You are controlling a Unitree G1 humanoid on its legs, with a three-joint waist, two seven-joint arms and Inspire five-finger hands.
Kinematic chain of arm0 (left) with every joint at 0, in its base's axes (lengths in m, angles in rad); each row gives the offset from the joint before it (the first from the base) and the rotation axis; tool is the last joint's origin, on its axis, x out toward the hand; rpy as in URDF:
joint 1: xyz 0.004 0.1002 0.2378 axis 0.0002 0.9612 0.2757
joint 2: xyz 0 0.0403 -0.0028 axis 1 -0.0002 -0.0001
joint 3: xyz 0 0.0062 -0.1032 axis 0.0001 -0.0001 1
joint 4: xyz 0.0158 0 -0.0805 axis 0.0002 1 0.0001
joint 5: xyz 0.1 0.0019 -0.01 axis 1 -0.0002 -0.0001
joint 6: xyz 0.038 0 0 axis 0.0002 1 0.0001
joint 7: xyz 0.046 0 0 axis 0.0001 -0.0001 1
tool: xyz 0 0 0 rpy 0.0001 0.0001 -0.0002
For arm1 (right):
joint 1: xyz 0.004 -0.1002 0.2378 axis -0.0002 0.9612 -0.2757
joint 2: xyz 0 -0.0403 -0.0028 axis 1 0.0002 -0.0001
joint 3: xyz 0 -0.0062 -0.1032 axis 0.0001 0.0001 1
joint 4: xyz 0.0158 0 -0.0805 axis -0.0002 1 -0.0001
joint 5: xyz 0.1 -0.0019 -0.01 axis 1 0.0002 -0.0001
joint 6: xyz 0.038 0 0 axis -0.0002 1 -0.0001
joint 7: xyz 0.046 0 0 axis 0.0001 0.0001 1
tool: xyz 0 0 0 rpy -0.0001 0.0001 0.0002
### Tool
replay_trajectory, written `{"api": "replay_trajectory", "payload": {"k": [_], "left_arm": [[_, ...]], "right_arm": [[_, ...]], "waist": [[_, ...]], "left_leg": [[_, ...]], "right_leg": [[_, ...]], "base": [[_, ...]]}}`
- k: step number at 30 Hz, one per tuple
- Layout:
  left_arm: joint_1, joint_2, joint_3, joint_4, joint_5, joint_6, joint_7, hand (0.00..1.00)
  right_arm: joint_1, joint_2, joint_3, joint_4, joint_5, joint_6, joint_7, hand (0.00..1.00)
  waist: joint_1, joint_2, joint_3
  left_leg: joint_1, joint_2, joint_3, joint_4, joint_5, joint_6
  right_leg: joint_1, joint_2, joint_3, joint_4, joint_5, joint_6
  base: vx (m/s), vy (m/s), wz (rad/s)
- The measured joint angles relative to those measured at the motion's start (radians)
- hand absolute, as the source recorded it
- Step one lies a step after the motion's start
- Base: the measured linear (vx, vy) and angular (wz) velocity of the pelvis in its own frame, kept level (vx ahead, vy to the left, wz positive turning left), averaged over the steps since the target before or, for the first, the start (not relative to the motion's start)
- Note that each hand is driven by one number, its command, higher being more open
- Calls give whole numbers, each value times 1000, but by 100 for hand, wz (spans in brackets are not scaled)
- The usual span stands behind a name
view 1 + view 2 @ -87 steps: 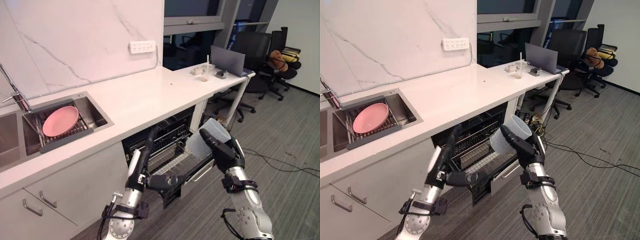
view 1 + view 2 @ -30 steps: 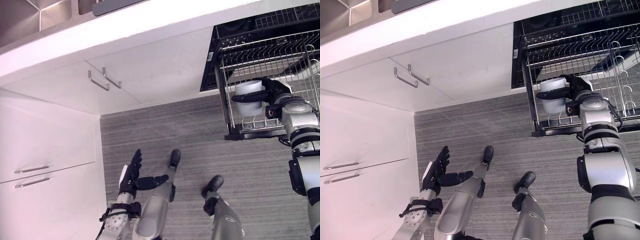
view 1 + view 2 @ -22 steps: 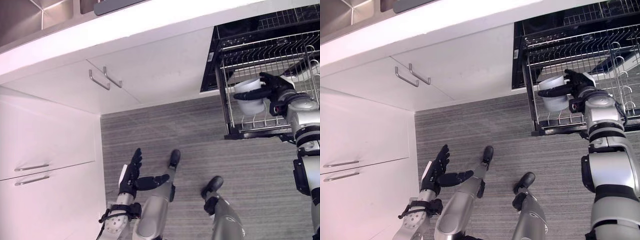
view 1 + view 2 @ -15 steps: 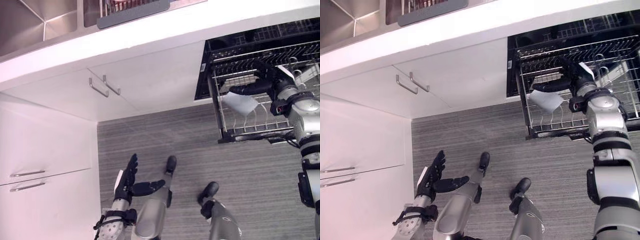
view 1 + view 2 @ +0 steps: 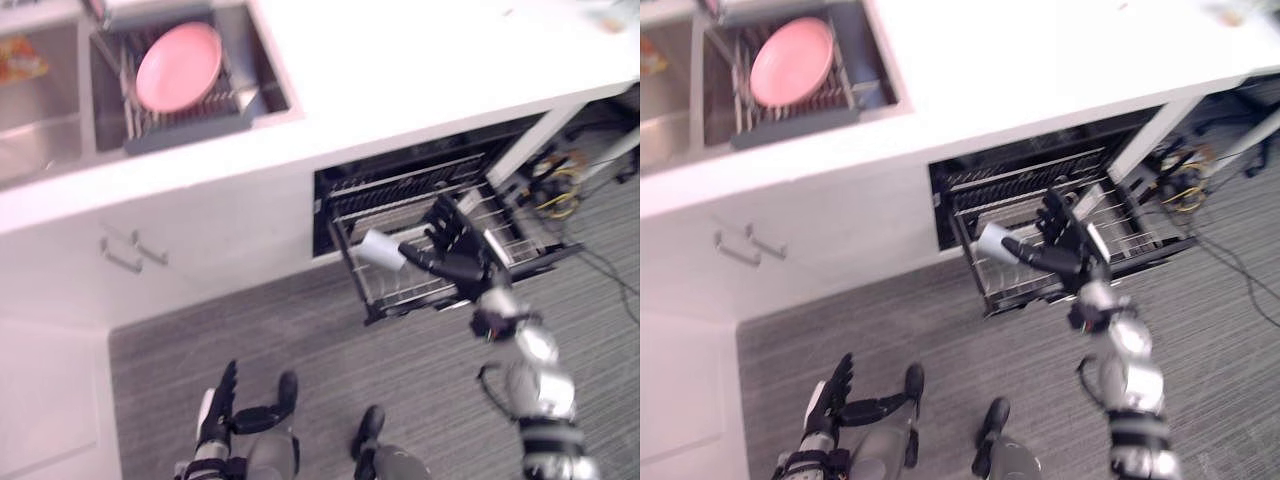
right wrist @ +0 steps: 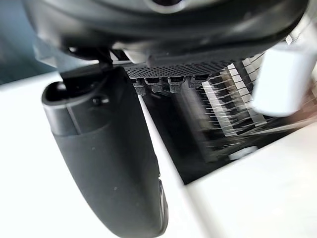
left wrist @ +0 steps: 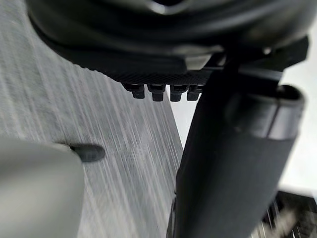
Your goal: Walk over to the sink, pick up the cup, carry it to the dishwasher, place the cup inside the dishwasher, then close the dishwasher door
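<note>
Worktop: long white stone worktop (image 5: 420, 70), above and beyond the right hand's fingertips.
Floor: grey ribbed carpet (image 5: 300, 340), below both hands.
Cupboard front: white panel with two bar handles (image 5: 200, 240), well off the thumb side of the right hand.
Dishwasher: black built-in dishwasher (image 5: 400, 185), open, directly behind the right hand.
Sink: steel sink (image 5: 265, 90), far past the thumb side of the right hand, holding a round pink plate (image 5: 178, 66) in a drainer.
Wire rack: chrome wire rack (image 5: 405, 290) drawn out of the dishwasher, under the right hand.
Right hand: dark right hand (image 5: 455, 245) over the rack, fingers spread and straight, thumb reaching toward the cup, grasping nothing.
Left hand: dark left hand (image 5: 216, 418) low by the carpet, fingers straight, empty and idle.
Cup: pale whitish cup (image 5: 380, 250) lying tipped on the rack at the tip of the right thumb. Contact cannot be judged.
Change: earlier the right hand was wrapped round the cup. Now it is released. The head camera has also lifted, bringing the worktop and sink into view.
Meaning: placing appears complete. Judged outstanding: clear the hand, return the rack, close the door.
Markings: no legible writing or labels.
</note>
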Motion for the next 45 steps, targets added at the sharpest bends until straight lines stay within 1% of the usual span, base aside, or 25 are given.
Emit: {"api": "replay_trajectory", "payload": {"k": [3, 6, 10, 11, 12, 13, 14, 15, 16, 19, 20, 21, 22, 23, 24, 25, 26, 27, 30, 31, 32, 33, 36, 40, 45], "left_arm": [[0, -26, 44, 64, -6, 13, 35, 100], [0, -25, 47, 100, 18, 15, 51, 100], [-1, -35, 78, 120, 21, 27, 65, 100], [-7, -32, 82, 127, 25, 38, 65, 100], [-19, -29, 81, 143, 40, 45, 63, 100], [-30, -29, 81, 158, 83, 50, 58, 100], [-33, -30, 81, 160, 96, 51, 56, 100], [-34, -30, 82, 160, 119, 50, 50, 100], [-34, -23, 82, 166, 173, 46, 39, 100], [-4, -10, 88, 222, 204, 66, 30, 100], [1, -8, 88, 233, 206, 74, 37, 100], [7, -18, 87, 264, 214, 77, 49, 100], [13, -18, 78, 266, 247, 65, 61, 100], [15, -16, 68, 264, 262, 57, 65, 100], [9, 8, 40, 262, 271, 60, 69, 100], [-3, 36, 5, 263, 267, 74, 70, 100], [-9, 47, -11, 265, 266, 80, 70, 100], [-19, 64, -26, 271, 262, 96, 58, 100], [-29, 70, -33, 293, 247, 111, 32, 100], [-28, 71, -33, 295, 247, 107, 31, 100], [-26, 75, -34, 296, 249, 97, 26, 100], [-27, 73, -33, 298, 248, 90, 18, 100], [-18, 45, -18, 291, 237, 84, 6, 100], [-15, 38, 7, 288, 228, 84, -4, 100], [0, 18, 45, 269, 230, 84, 13, 100]], "right_arm": [[131, 102, 9, -127, 1, -64, 57, 100], [146, 103, 14, -194, 11, -78, 122, 100], [119, 77, 21, -232, 64, -68, 205, 100], [118, 68, 19, -238, 77, -65, 210, 100], [118, 59, 7, -241, 78, -65, 205, 100], [118, 24, -16, -243, 78, -64, 176, 100], [116, 6, -27, -243, 78, -60, 162, 100], [107, -22, -36, -244, 78, -50, 137, 100], [78, -48, -34, -243, 78, -28, 109, 100], [61, -26, -34, -244, 89, -18, 100, 100], [63, -19, -35, -243, 93, -16, 97, 100], [83, -11, -40, -243, 98, -16, 86, 100], [112, -2, -40, -237, 98, -18, 77, 100], [126, 4, -39, -230, 98, -18, 75, 100], [148, 20, -33, -219, 95, -19, 73, 100], [172, 33, -22, -220, 93, -26, 73, 100], [179, 36, -20, -223, 93, -32, 72, 100], [191, 36, -16, -233, 94, -44, 62, 100], [202, 34, -4, -274, 105, -79, 53, 100], [203, 34, -2, -274, 117, -84, 60, 100], [206, 35, -2, -277, 123, -95, 65, 100], [205, 31, -2, -281, 126, -106, 61, 100], [201, 4, 1, -312, 127, -108, 23, 100], [195, -6, -3, -368, 126, -114, -25, 100], [197, 17, -5, -406, 116, -116, -63, 100]], "waist": [[-23, 6, -52], [-25, 9, -102], [-24, 10, -122], [-28, 9, -121], [-35, 10, -121], [-45, 14, -121], [-44, 21, -126], [-39, 24, -131], [-11, 31, -130], [-4, 23, -127], [-8, 22, -126], [-17, 32, -126], [-18, 40, -125], [-21, 39, -123], [-34, 38, -118], [-57, 27, -112], [-66, 18, -109], [-73, 2, -113], [-66, -2, -115], [-66, -4, -117], [-68, -13, -122], [-68, -15, -123], [-57, 19, -133], [-46, 18, -140], [-45, 19, -141]], "left_leg": [[53, 7, 23, -5, -21, -8], [88, 14, 27, -5, -31, -12], [105, 7, 18, 19, -55, -6], [91, 13, 86, 66, -84, 17], [88, 34, 187, 102, -103, 18], [79, 65, 306, 162, -107, 15], [71, 67, 321, 176, -110, 15], [58, 56, 323, 189, -115, 22], [50, 27, 309, 189, -122, 36], [63, -35, 299, 160, -131, 55], [70, -45, 299, 151, -132, 56], [93, -54, 294, 123, -132, 57], [116, -53, 284, 105, -131, 58], [128, -53, 270, 97, -132, 68], [150, -48, 228, 91, -133, 86], [157, -44, 174, 86, -134, 89], [164, -44, 151, 82, -134, 89], [181, -48, 123, 67, -133, 86], [215, -55, 94, 52, -130, 72], [220, -57, 92, 56, -134, 69], [226, -66, 77, 64, -147, 59], [232, -67, 68, 79, -169, 48], [239, -25, 87, 98, -208, 27], [240, -3, 112, 97, -224, 8], [251, -3, 157, 98, -230, -3]], "right_leg": [[52, 6, 17, -24, 0, 1], [86, 13, 22, -31, -4, 3], [133, 7, -7, -29, -10, 7], [160, -8, -51, -30, -10, 13], [190, -24, -105, -29, -16, 24], [241, -50, -198, -16, -34, 50], [252, -63, -230, -7, -42, 62], [259, -80, -262, 7, -48, 74], [260, -101, -271, 12, -47, 90], [264, -160, -273, 48, -67, 104], [258, -178, -276, 83, -73, 102], [222, -221, -259, 215, -77, 89], [140, -264, -188, 416, -70, -12], [91, -279, -131, 525, -44, -62], [18, -256, -8, 665, -58, -66], [-18, -181, 88, 691, -124, -35], [-24, -143, 122, 666, -155, -24], [-29, -88, 158, 577, -192, -17], [-46, -14, 160, 330, -191, -26], [-50, -8, 164, 301, -172, -29], [-45, -5, 175, 234, -84, -39], [-21, -5, 169, 199, -53, -17], [50, 39, 148, 91, -31, -25], [71, 69, 156, 38, -24, -31], [89, 73, 171, 6, -21, -30]], "base": [[63, -18, -26], [-4, -23, -10], [-29, 4, 21], [-9, 34, 88], [24, 105, 178], [38, 131, 181], [35, 158, 174], [37, 184, 101], [44, 188, 73], [83, 187, 39], [143, 205, 43], [109, 132, 50], [136, 160, 50], [129, 136, 55], [163, 101, 90], [157, 41, 105], [198, 6, 111], [178, -2, 69], [235, -48, 44], [238, -91, 35], [235, -116, 37], [234, -126, 33], [232, -126, 7], [143, -65, -9], [87, -8, -9]]}}
